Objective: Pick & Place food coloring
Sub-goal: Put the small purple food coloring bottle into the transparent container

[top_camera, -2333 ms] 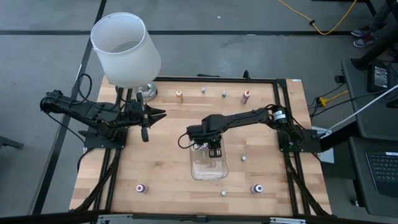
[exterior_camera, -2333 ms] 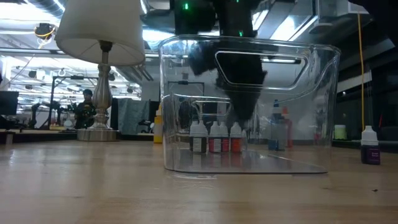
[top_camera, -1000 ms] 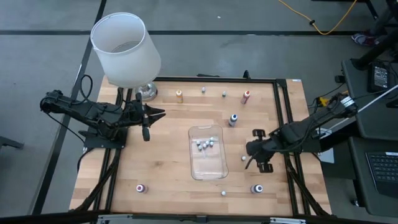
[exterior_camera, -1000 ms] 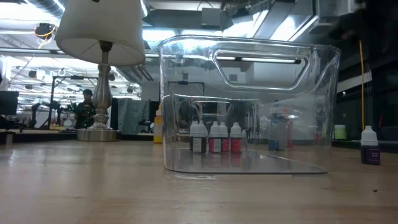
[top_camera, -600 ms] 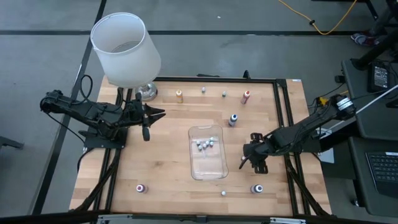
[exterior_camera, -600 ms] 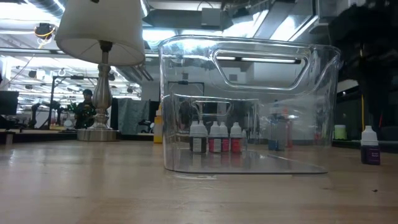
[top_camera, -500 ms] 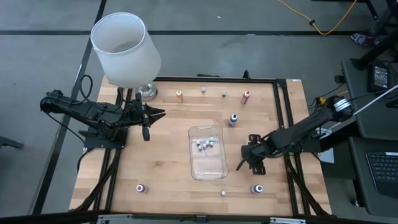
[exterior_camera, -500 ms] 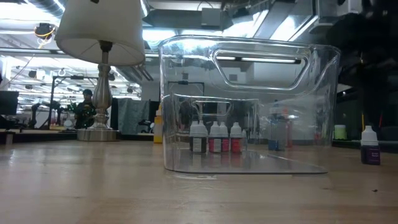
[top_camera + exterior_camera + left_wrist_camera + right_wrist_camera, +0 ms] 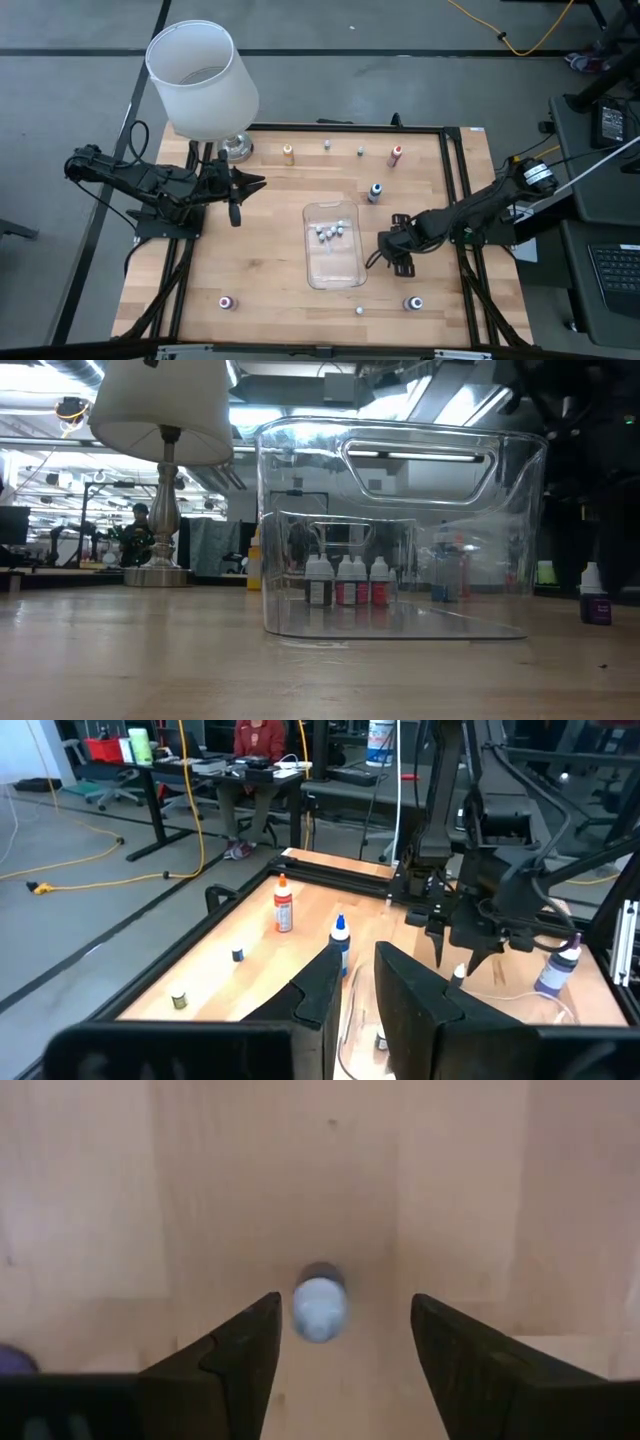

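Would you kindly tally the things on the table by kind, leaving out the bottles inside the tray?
Lamp: 1
Tray: 1
Loose bottles: 9, one beneath the right end effector
Total: 11

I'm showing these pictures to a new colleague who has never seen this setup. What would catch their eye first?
Probably the big white lamp at the table's far left corner, then the clear tray mid-table with a few small dropper bottles clustered inside. Just right of the tray, the right end effector hangs open above a lone pale-capped bottle standing on the wood, while the left end effector waits near the lamp.
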